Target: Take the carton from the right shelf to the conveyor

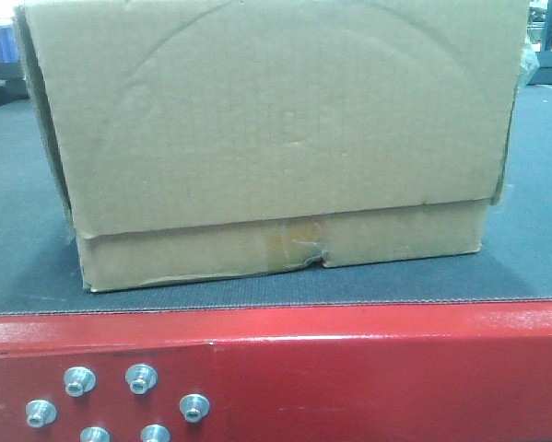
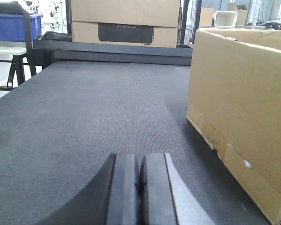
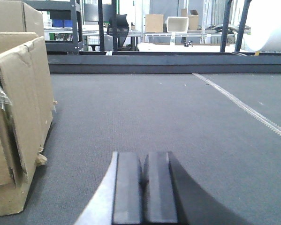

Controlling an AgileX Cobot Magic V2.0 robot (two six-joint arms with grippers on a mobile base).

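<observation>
Seen from the front, the carton (image 1: 285, 138) sat flat on the conveyor (image 1: 276, 354), close to its near edge, top cut off by the frame and far side hidden. Faint curved crease across the face; torn, taped seam low at the middle of the bottom flap. Left side flap stood slightly proud. Below, glossy red frame with a cluster of silver bolts (image 1: 119, 405) toward its left end, lowest ones cropped. In the left wrist view, left gripper (image 2: 140, 187) low over the dark grey belt, pads pressed together with nothing between, apart from the carton (image 2: 243, 112) standing to its right. Wide stretch of bare belt ahead up to the far edge; beyond, a dark rack carrying another cardboard box (image 2: 126, 21) with an unreadable dark label, and a blue bin (image 2: 13, 26) at far left. In the right wrist view, carton (image 3: 16, 122) at left, clear tape scrap on its corner, right gripper (image 3: 142, 187) likewise closed on nothing and clear of it. Belt seam (image 3: 243, 108) running diagonally at right; white roll (image 3: 269, 26) cropped at top right; shelving and boxes behind, blurred.
</observation>
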